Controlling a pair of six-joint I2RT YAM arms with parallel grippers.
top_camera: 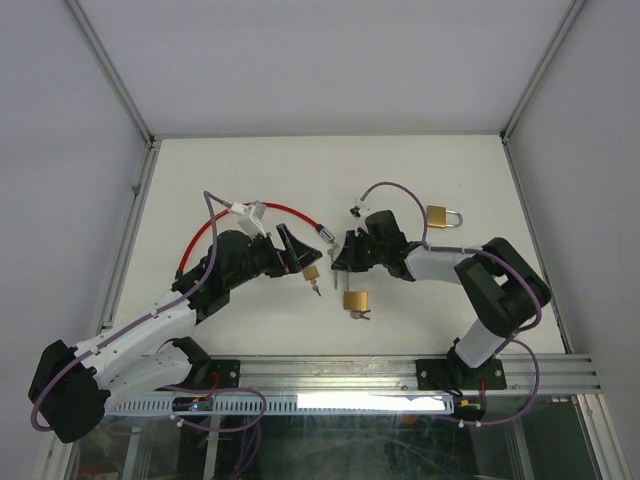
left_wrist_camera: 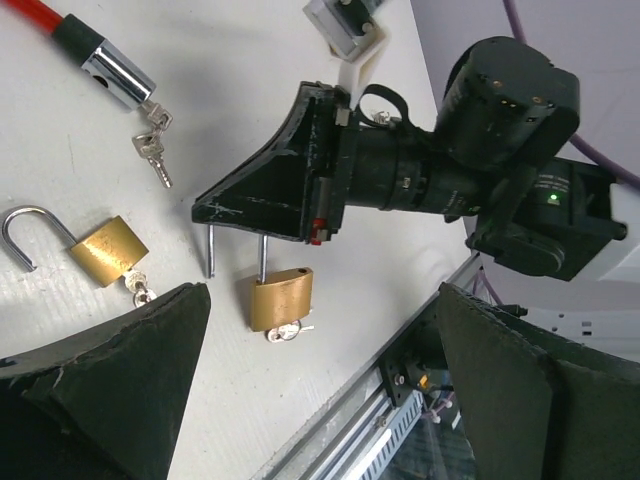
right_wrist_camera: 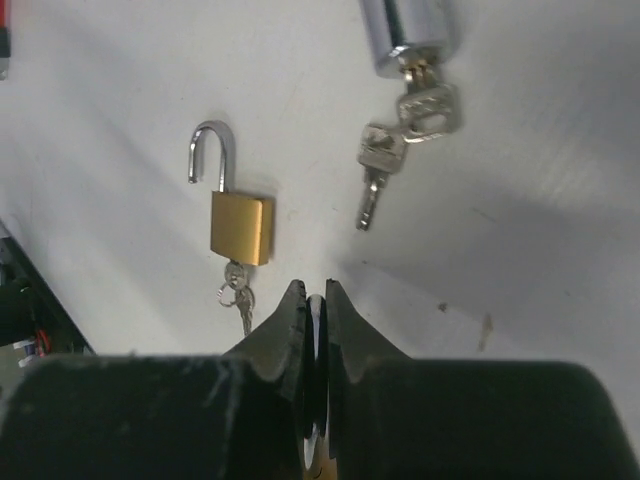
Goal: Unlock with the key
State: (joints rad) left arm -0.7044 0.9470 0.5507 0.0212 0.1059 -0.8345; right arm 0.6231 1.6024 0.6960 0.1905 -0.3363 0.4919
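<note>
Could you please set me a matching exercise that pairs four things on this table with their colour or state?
Things:
1 cable
2 left pincer
3 right pincer
4 loose padlock

Colour or state:
A shut on the gripped padlock
B red
C lying on the table, shackle swung open
D open, empty

Pairs: 1-B, 2-D, 3-A, 4-C

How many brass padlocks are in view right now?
3: open padlock beside the left gripper; second padlock, shackle in the right gripper; third padlock beyond the right arm. The arms might hide more.
</note>
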